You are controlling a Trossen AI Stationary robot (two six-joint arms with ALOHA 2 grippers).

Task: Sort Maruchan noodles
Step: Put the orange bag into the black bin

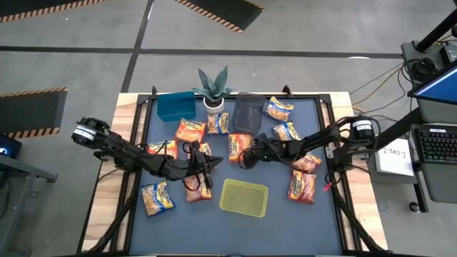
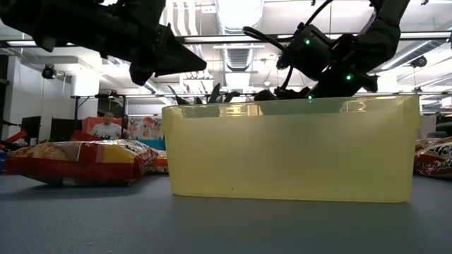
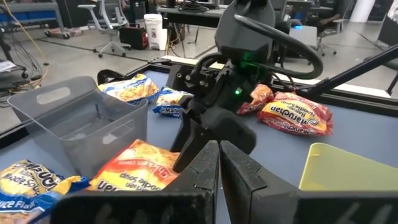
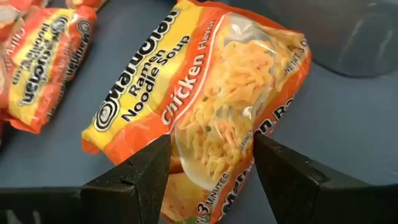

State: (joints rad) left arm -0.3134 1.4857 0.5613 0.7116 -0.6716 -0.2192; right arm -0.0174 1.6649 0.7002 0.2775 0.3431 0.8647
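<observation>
We see the right gripper (image 4: 211, 165) lowered over an orange plastic Maruchan chicken ramen packet (image 4: 205, 106) that lies on the dark blue table mat (image 1: 285, 214) near the middle of the table, just in front of the dark clear plastic bin (image 1: 246, 113). Its two dark fingers (image 4: 140, 177) stand spread on either side of the packet's lower end; we cannot tell whether they touch the wrapper yet. The left gripper (image 1: 213, 163) hangs above the mat just left of centre, with its fingers pressed together and nothing between them, its tip pointing toward the right gripper. The other noodle packets (image 1: 191, 130) lie scattered flat on the mat: a group to the left around the left arm, one at the front left (image 1: 156, 198), and several to the right (image 1: 302, 187) beside the right arm. A shallow yellow-green plastic bin (image 1: 243, 198) sits at the front centre, well apart from the blue plastic bin (image 1: 176, 106) at the back left. A small potted plant (image 1: 213, 89) stands at the back edge between the blue bin and the clear bin.
</observation>
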